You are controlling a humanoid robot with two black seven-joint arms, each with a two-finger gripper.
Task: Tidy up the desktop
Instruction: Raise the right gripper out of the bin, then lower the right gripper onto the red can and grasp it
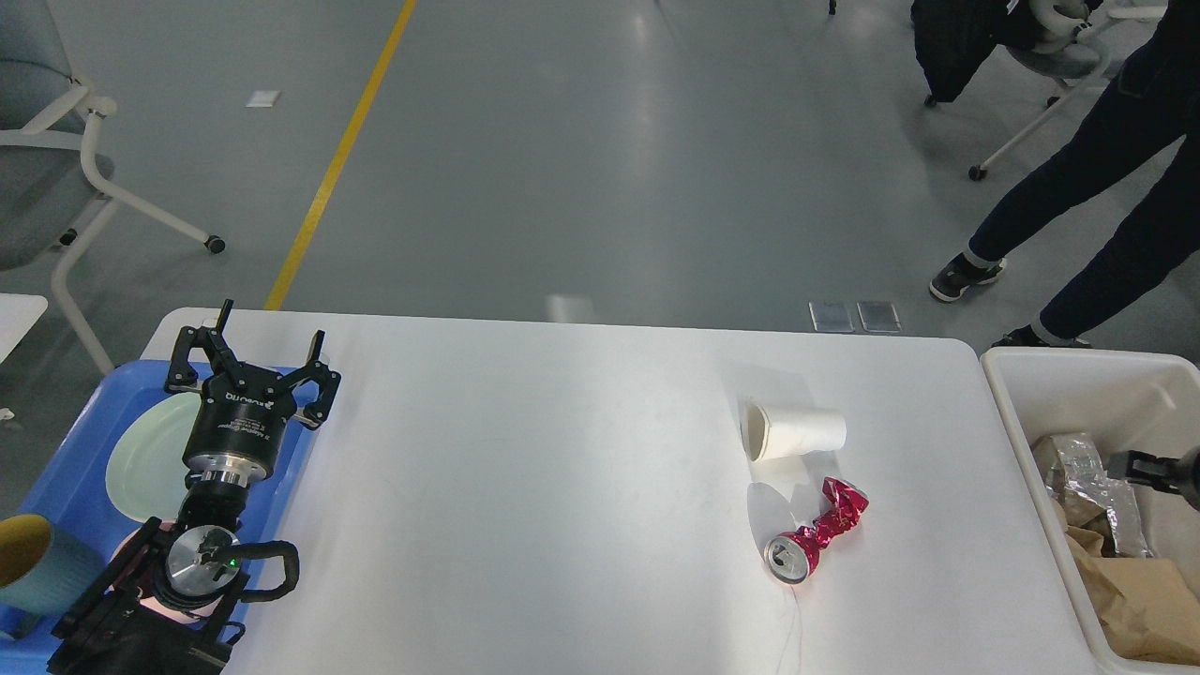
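The white desktop (562, 487) holds a white paper cup (797, 431) lying on its side, mouth to the left, and a crushed red can (816, 534) just in front of it. My left gripper (251, 361) is open and empty, level and pointing to the back, over the back right part of the blue tray. Only a dark tip of my right gripper (1158, 466) shows at the right edge, above the bin's contents. Its fingers cannot be told apart.
A blue tray (75, 478) at the left holds a pale green plate (145, 459) and a teal cup (37, 562). An off-white bin (1022, 441) at the right holds crumpled foil (1087, 478) and brown paper (1125, 600). A person's legs (1078, 216) stand beyond the far right corner.
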